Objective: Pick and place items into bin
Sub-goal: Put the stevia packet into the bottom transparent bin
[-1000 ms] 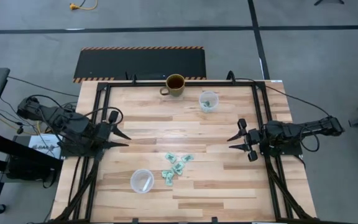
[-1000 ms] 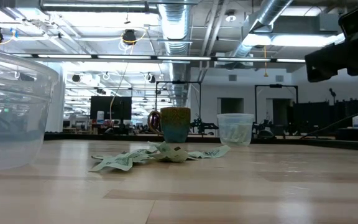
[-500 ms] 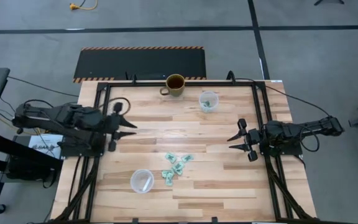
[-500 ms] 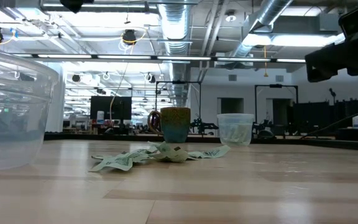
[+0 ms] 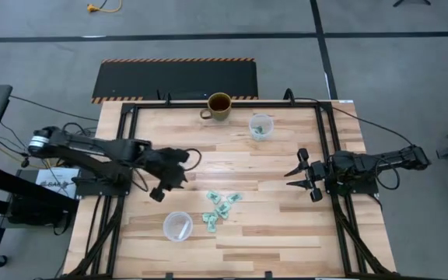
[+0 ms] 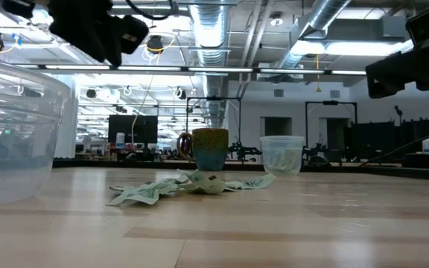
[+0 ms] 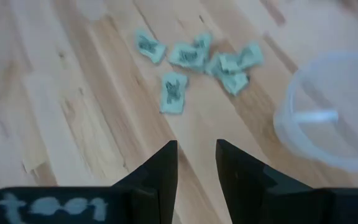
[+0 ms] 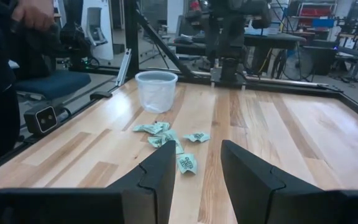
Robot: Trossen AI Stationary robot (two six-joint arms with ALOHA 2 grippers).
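Bare table (image 5: 271,194) around items (image 5: 221,207); clear cup (image 5: 177,225) just beside.

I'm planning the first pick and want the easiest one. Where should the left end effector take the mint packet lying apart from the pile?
The lone packet lies flat on the table, clear of the heap. Probably come straight down with the left end effector, one finger on each long edge, pinching across its narrow width. Its flat pose leaves no side to grip.

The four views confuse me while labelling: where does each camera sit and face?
High: overhead, straight down; both arms, left gripper, right gripper, green wrapped pieces.
Low: table height, level across; left arm above.
Left wrist: down past its fingers at pieces, clear cup.
Right wrist: across table past its fingers.
All share the pieces.
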